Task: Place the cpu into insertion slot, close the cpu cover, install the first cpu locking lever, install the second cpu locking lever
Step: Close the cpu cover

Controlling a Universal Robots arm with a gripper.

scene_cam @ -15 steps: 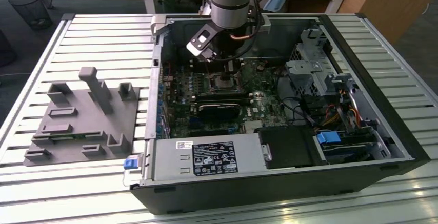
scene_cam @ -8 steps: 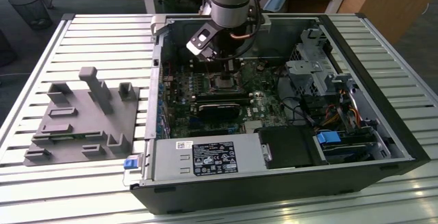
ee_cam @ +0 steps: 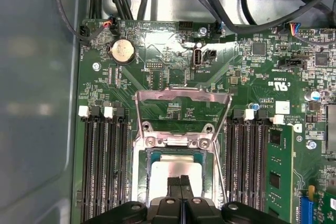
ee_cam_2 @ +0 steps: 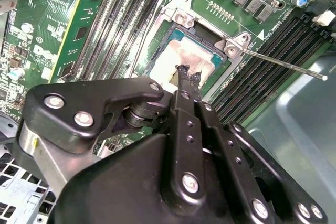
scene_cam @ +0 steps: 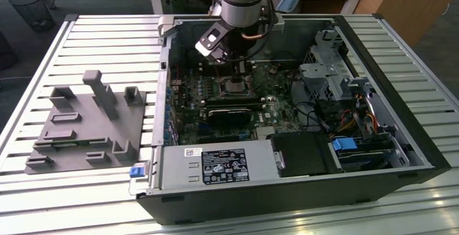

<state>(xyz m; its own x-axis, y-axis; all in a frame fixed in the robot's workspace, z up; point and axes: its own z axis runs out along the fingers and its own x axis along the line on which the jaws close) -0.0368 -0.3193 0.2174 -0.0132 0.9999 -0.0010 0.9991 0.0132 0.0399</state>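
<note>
The cpu [ee_cam: 168, 174], a flat silver square with pale paste marks on top [ee_cam_2: 181, 56], lies in the insertion slot [scene_cam: 235, 87] on the green motherboard inside the open computer case. My gripper [ee_cam: 181, 181] hangs straight over it, fingers shut together and nothing between them, the tips [ee_cam_2: 189, 74] at or just above the chip's top; I cannot tell whether they touch. The cpu cover [ee_cam: 182, 96], a silvery frame with a square window, is swung open and lies back beyond the slot's hinge. A thin metal locking lever [ee_cam_2: 283, 62] sticks out sideways, unlatched.
Long black memory slots [ee_cam: 102, 166] run along both sides of the socket. In the exterior view a black component [scene_cam: 229, 112] sits in front of the socket, a power supply [scene_cam: 215, 166] fills the case's near wall, and a drive cage [scene_cam: 326, 76] with cables stands on the right. A grey fixture [scene_cam: 86, 122] rests on the table.
</note>
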